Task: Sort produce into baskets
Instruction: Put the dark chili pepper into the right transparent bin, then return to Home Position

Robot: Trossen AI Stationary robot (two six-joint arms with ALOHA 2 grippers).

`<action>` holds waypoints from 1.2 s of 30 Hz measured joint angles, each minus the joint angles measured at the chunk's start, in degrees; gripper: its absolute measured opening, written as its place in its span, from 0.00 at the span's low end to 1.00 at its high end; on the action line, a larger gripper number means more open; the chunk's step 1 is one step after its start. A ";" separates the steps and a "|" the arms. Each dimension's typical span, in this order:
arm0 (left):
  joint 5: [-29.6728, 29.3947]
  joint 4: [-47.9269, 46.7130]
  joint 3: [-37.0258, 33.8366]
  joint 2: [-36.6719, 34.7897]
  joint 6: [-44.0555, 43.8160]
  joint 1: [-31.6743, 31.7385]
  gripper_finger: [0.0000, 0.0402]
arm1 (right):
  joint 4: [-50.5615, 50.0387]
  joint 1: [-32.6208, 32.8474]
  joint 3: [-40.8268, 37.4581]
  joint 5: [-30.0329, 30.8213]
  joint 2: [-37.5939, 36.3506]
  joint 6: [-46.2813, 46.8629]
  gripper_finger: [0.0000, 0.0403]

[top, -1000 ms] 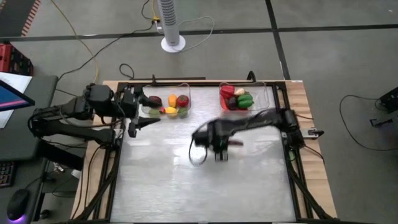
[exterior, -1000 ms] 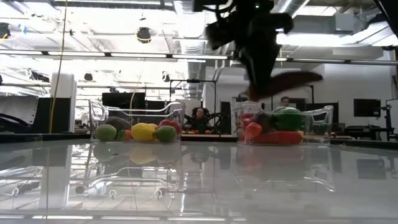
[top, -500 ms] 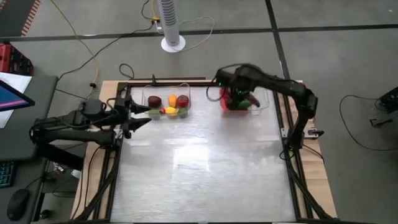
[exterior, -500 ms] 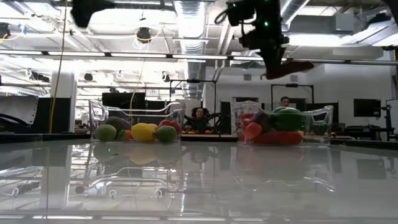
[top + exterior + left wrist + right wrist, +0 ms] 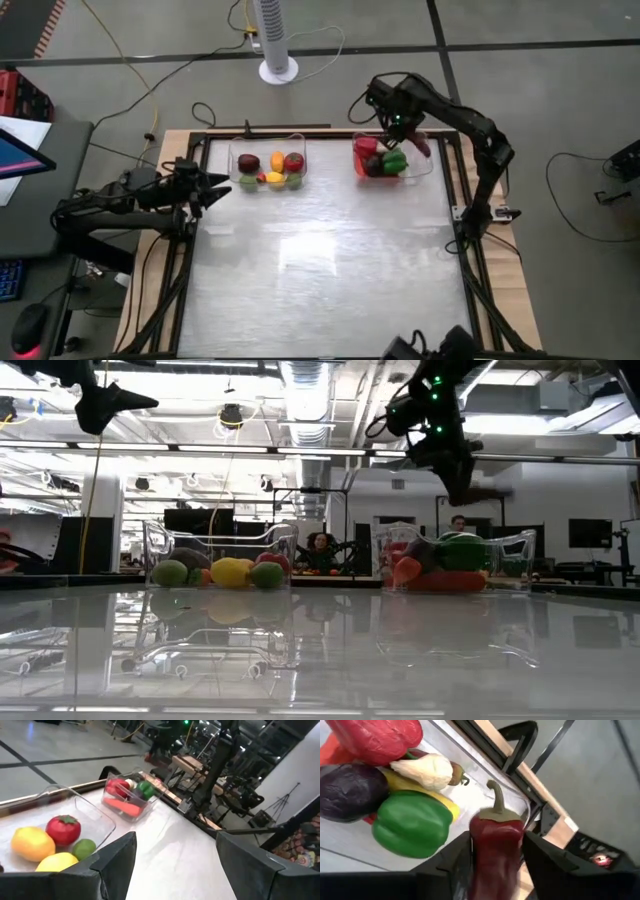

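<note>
The right gripper (image 5: 418, 143) has swung over the right basket (image 5: 428, 160) — fingers part open around a red chilli (image 5: 496, 851); no readable labels.

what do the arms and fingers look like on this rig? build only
Both arms are black, jointed links. The right gripper has a green light lit near its wrist. The left gripper has flat, angular dark fingers tapering toward the tips.

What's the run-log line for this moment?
right pincer: part open around red chilli, above right basket | left pincer: open, empty, beside left basket | table centre: no loose produce
</note>
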 joint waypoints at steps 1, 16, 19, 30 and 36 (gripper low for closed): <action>-0.31 -0.03 0.00 -0.03 -0.01 0.00 0.65 | 0.01 -0.61 0.00 -0.72 0.00 0.00 0.52; -4.44 -0.89 0.00 -6.30 5.26 0.00 0.65 | 12.41 -0.83 -0.22 -12.55 -12.41 3.21 0.64; -5.47 -3.98 0.00 -8.57 6.21 0.00 0.65 | 16.35 0.23 -3.73 -12.54 -17.97 4.09 0.63; -4.37 -5.00 -9.88 -13.93 0.77 0.00 0.65 | 38.86 16.08 -35.48 -12.61 -42.13 21.60 0.63; -1.35 1.57 -13.16 -13.98 -2.06 -0.02 0.65 | 57.12 28.55 -54.49 -8.50 -56.69 35.09 0.59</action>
